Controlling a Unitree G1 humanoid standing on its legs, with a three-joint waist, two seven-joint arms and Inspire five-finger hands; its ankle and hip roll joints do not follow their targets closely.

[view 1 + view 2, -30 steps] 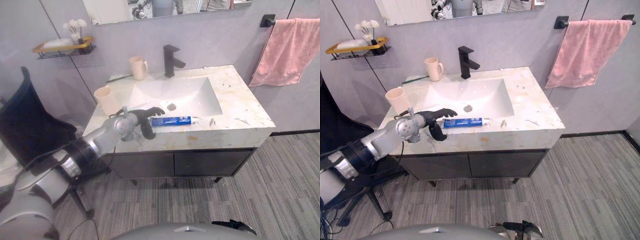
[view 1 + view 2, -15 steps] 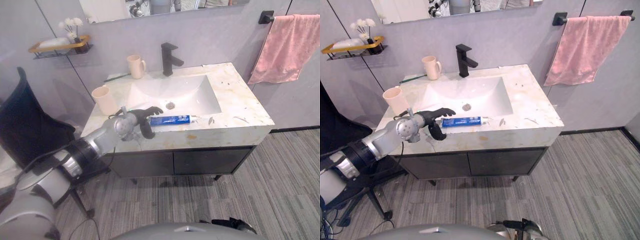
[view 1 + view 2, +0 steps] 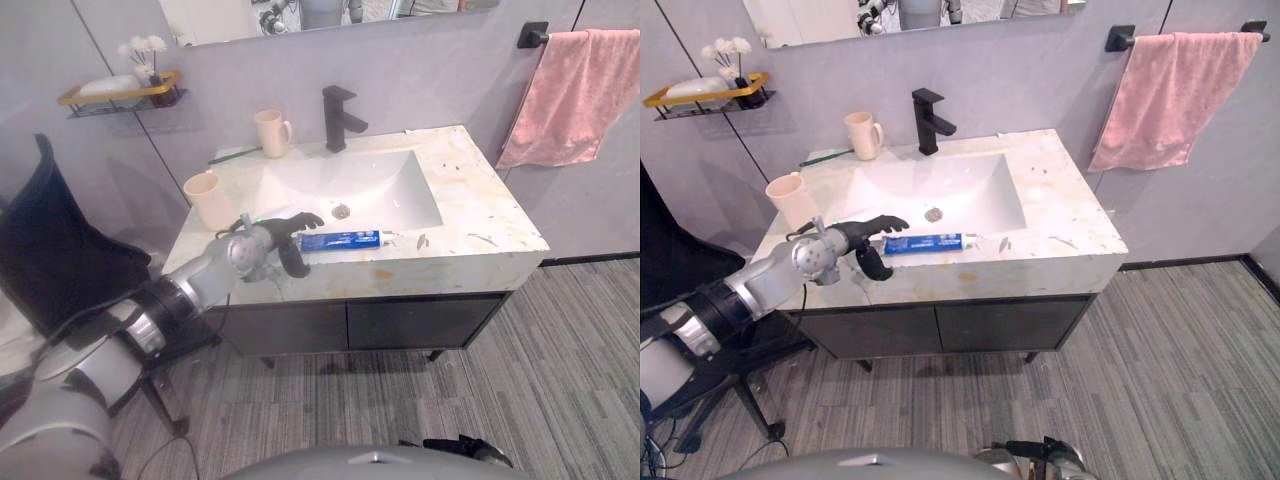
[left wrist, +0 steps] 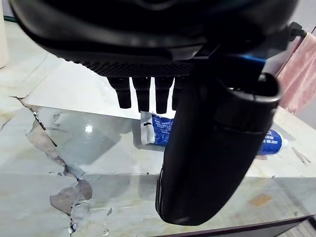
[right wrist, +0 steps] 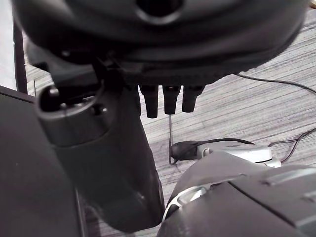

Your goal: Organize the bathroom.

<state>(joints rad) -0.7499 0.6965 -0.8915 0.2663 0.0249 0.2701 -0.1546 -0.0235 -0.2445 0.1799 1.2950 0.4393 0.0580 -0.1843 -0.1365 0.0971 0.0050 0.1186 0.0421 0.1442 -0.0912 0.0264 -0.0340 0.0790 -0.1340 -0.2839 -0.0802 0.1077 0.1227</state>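
- The left hand (image 3: 288, 236), left of centre in the head views, hovers with fingers straight and spread above the crimped end of the toothpaste tube (image 3: 341, 240), thumb hanging below; nothing is pinched.
- The tube lies flat along the counter's (image 3: 480, 215) front edge, before the sink (image 3: 350, 185).
- Judgement: lower, then close around the tube's middle, since it may slide.
- 2 cups stand apart: the near cup (image 3: 210, 199) and the mug (image 3: 273, 133); contents cannot be told.
- The right hand (image 5: 106, 163) hangs relaxed over floor.
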